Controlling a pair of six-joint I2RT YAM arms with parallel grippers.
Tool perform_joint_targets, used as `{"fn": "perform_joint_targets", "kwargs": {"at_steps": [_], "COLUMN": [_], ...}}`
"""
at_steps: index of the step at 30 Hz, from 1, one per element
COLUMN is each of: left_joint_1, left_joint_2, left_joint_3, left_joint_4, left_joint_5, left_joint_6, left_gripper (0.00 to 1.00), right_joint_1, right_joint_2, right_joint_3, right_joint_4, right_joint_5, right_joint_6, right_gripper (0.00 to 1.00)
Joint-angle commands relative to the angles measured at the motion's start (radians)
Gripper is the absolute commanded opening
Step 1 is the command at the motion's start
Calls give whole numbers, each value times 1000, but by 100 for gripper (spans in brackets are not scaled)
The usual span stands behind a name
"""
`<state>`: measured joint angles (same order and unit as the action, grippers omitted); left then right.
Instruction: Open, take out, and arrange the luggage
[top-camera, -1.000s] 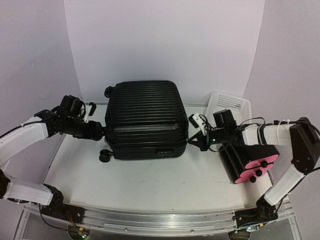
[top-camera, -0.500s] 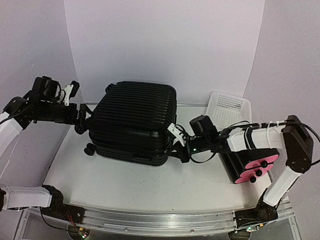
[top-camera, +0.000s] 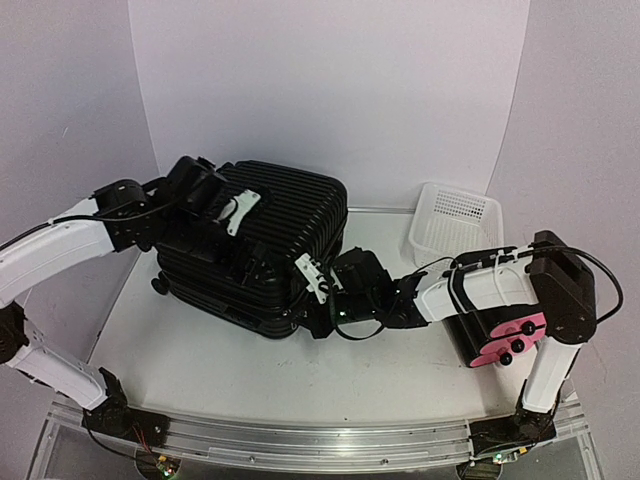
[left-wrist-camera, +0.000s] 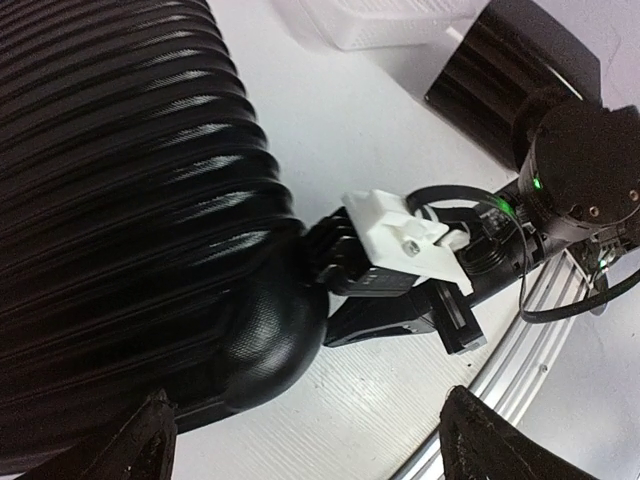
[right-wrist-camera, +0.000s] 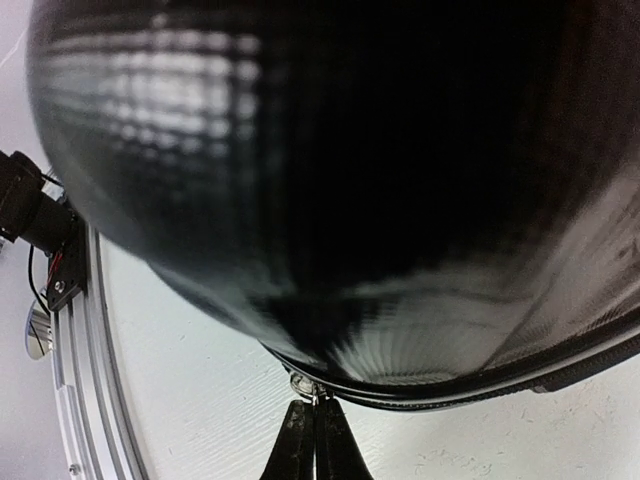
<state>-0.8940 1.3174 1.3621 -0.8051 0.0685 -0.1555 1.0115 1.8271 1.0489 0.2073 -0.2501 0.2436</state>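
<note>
Suitcase (top-camera: 270, 240): lay on the worktop (top-camera: 250, 370), beneath the left hand (left-wrist-camera: 310, 420), at the tips of the right hand (right-wrist-camera: 315, 425).
Left hand: stood spread wide.
Right hand: was pressed together at the zip seam (right-wrist-camera: 400, 402).

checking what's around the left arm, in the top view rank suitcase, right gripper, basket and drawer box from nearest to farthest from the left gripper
1. Suitcase: directly under the left gripper.
2. Right gripper: at the suitcase's near right corner.
3. Basket: far right, at the back.
4. Drawer box: far right, towards the front, partly behind the right arm.
</note>
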Motion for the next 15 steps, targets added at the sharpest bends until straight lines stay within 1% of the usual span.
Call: {"fn": "perform_joint_targets", "kwargs": {"at_steps": [1, 5, 8, 11, 15], "left_joint_1": [-22, -22, -21, -20, -3], "left_joint_2": [54, 81, 69, 47, 52], "left_joint_3": [56, -6, -65, -123, -170], "left_joint_4": [86, 115, 115, 116, 106], "left_joint_5": [-3, -3, -57, -138, -174], "left_joint_6": [41, 54, 32, 21, 3], "left_gripper": [91, 92, 93, 93, 93], "right_joint_1": [-2, -2, -3, -3, -14], "right_joint_2": [-58, -73, -85, -108, -129], "right_joint_3": [47, 36, 15, -30, -57], "right_joint_4": [19, -22, -55, -50, -48], "right_joint_5": [76, 121, 165, 216, 285], "right_joint_6": [79, 81, 45, -27, -161], "right_gripper": [0, 0, 0, 0, 0]}}
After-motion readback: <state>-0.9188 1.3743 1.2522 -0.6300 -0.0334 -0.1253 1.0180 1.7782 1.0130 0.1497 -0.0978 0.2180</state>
